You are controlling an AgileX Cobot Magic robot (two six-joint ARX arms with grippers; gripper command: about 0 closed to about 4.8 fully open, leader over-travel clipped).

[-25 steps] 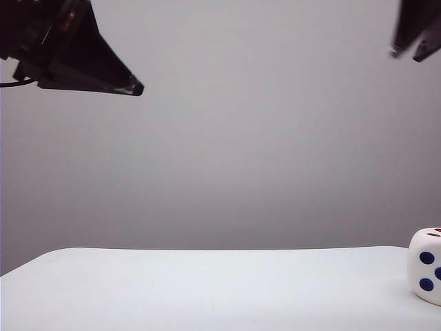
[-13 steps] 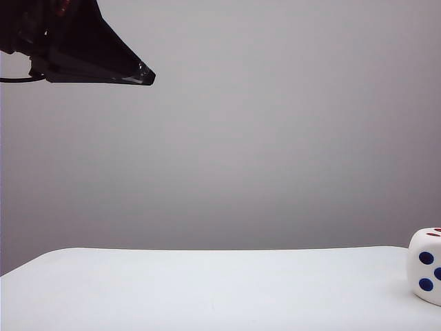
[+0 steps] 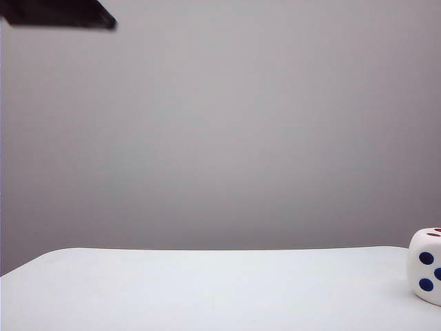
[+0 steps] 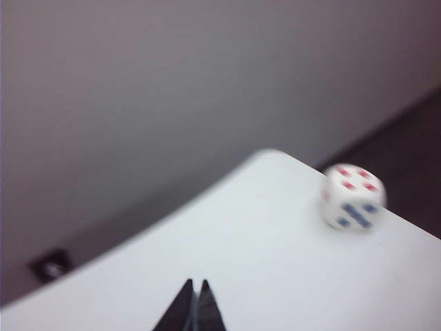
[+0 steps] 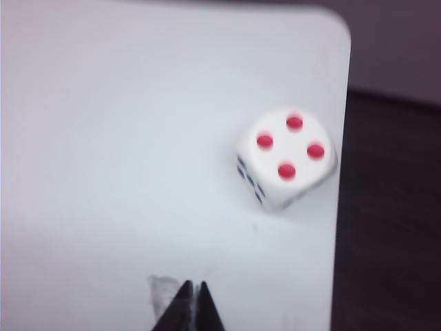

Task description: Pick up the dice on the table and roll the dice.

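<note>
The dice [image 3: 426,265] is a large white cube that rests on the white table [image 3: 207,289] at the far right edge of the exterior view, showing dark blue pips on its side. The right wrist view shows the dice [image 5: 286,157] with red pips up, close to the table's edge [image 5: 341,138]. My right gripper [image 5: 194,284] is shut and empty, high above the table and apart from the dice. My left gripper [image 4: 196,283] is also shut and empty, far from the dice [image 4: 352,196]. In the exterior view only a dark tip of the left arm [image 3: 62,15] shows at the top left.
A plain grey wall [image 3: 241,138] stands behind the table. Past the table's edge by the dice lies dark floor [image 5: 393,221]. A small dark object [image 4: 49,265] sits beyond the table's far side in the left wrist view.
The left arm has risen until only its tip shows at the top left. The right gripper, at the top right a second ago, has left the exterior view. The dice has not moved.
</note>
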